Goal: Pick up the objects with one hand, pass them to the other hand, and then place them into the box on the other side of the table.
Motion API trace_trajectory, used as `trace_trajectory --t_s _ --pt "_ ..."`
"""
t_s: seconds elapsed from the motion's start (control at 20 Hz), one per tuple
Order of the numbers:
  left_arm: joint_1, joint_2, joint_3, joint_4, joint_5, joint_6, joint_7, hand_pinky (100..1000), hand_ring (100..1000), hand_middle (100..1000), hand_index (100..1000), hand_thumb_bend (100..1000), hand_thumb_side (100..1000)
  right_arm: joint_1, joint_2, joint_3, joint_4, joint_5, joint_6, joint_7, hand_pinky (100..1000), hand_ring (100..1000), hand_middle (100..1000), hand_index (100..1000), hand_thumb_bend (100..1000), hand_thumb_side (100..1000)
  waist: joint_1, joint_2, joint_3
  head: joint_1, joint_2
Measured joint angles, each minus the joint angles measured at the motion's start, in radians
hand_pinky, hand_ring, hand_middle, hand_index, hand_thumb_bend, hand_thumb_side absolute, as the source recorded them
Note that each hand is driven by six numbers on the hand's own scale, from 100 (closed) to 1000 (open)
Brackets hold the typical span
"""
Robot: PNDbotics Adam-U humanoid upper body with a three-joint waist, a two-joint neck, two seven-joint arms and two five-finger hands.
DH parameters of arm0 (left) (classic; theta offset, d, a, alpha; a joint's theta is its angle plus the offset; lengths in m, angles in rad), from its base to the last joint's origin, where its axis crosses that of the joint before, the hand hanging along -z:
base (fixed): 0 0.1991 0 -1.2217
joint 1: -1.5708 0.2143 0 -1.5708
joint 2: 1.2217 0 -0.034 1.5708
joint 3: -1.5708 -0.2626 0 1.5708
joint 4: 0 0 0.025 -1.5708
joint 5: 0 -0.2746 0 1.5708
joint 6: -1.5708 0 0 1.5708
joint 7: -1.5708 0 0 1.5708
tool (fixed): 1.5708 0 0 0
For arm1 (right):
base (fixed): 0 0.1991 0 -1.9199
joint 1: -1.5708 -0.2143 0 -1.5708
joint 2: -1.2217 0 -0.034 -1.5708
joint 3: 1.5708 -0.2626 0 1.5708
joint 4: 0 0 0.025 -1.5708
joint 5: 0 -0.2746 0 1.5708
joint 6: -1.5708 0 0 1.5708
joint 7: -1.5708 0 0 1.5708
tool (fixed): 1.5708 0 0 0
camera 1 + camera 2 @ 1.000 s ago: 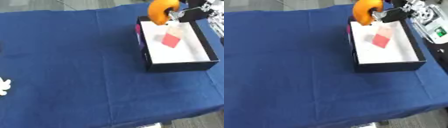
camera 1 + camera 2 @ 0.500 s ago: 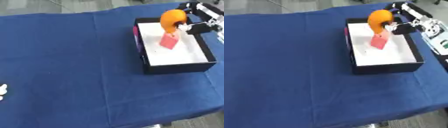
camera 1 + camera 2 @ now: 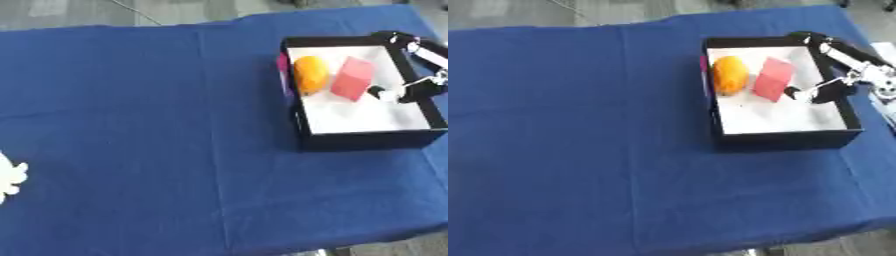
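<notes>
An orange, rounded object (image 3: 730, 75) lies inside the black box (image 3: 785, 140) against its left wall, on the white floor. A red block (image 3: 773, 78) lies just right of it, also in the box. My right hand (image 3: 831, 88) hangs over the right side of the box, open, with a pale fingertip (image 3: 793, 93) close to the red block and nothing held. My left hand (image 3: 9, 176) is open and out of view; a white object shows at the lower left edge of the left eye view, far from the box.
A blue cloth (image 3: 149, 125) covers the whole table, and the box stands at its far right. A small pink patch (image 3: 283, 63) shows on the box's left outer wall. Grey floor lies beyond the far and near edges.
The right hand has let go of the orange object, which now lies in the box beside the red block. The hand has drawn back towards the box's right wall. The camera has shifted.
</notes>
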Motion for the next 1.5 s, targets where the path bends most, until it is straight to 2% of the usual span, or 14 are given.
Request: trace_trajectory --t_s 0.05,0.15,0.2,0.35,0.45,0.5,0.6,0.65,0.85,1.05,1.25,1.5 --pt "-0.009 0.005 0.002 0.018 -0.010 -0.010 -0.010 921 876 777 898 556 498 0.001 0.000 -0.007 0.000 0.001 -0.002 0.000 1000 1000 1000 1000 297 100 0.000 0.000 0.000 0.009 0.000" --pt "-0.024 0.012 0.003 0.048 -0.026 -0.035 -0.030 923 884 781 897 602 508 0.003 0.000 -0.023 -0.005 -0.022 -0.001 -0.001 1000 1000 1000 1000 130 111 0.000 0.000 0.000 0.035 0.000" --pt "-0.031 0.013 0.003 0.060 -0.035 -0.048 -0.043 924 889 786 896 621 506 0.003 0.001 -0.032 -0.012 -0.050 0.005 -0.003 1000 1000 1000 1000 100 165 0.000 0.000 0.000 0.052 0.000" --pt "-0.056 0.018 0.000 0.086 -0.064 -0.091 -0.087 930 899 794 896 651 501 0.002 0.005 -0.054 -0.058 -0.184 0.038 -0.006 1000 1000 1000 1000 100 320 0.001 0.000 0.000 0.115 0.001" --pt "-0.069 0.020 -0.008 0.102 -0.082 -0.116 -0.121 932 904 799 890 669 502 0.001 0.008 -0.065 -0.098 -0.283 0.067 -0.006 1000 1000 1000 1000 100 375 0.001 0.000 0.001 0.154 0.001" --pt "-0.075 0.020 -0.013 0.111 -0.090 -0.127 -0.139 930 906 800 883 680 504 -0.001 0.011 -0.068 -0.118 -0.327 0.081 -0.005 1000 1000 1000 1000 100 380 0.000 0.000 0.001 0.170 0.001" --pt "-0.086 0.021 -0.022 0.128 -0.109 -0.144 -0.168 926 910 805 880 703 513 -0.002 0.013 -0.076 -0.155 -0.403 0.106 -0.006 1000 1000 1000 1000 100 311 0.000 0.000 0.005 0.200 0.001" --pt "-0.091 0.021 -0.026 0.137 -0.123 -0.151 -0.179 925 912 807 890 714 508 -0.003 0.015 -0.080 -0.173 -0.435 0.117 -0.010 1000 1000 1000 1000 100 311 0.000 0.000 0.007 0.214 0.001" --pt "-0.117 0.021 -0.055 0.178 -0.196 -0.187 -0.206 923 922 811 905 806 436 -0.010 0.023 -0.094 -0.236 -0.536 0.162 -0.043 1000 1000 1000 1000 100 305 0.000 0.000 0.009 0.259 0.001" --pt "-0.144 0.019 -0.098 0.207 -0.265 -0.264 -0.185 922 919 795 897 817 354 -0.010 0.027 -0.097 -0.275 -0.584 0.198 -0.075 1000 1000 1000 1000 100 308 -0.001 0.000 0.009 0.275 0.002" --pt "-0.205 -0.016 -0.143 0.266 -0.304 -0.340 -0.111 912 906 776 885 810 308 -0.010 0.031 -0.097 -0.288 -0.603 0.220 -0.096 1000 1000 1000 1000 100 311 -0.002 -0.001 0.011 0.277 0.003" --pt "-0.272 -0.080 -0.176 0.357 -0.353 -0.406 -0.045 913 901 768 870 797 331 -0.011 0.031 -0.097 -0.291 -0.610 0.235 -0.103 1000 1000 1000 1000 100 313 -0.003 -0.001 0.009 0.267 0.006"
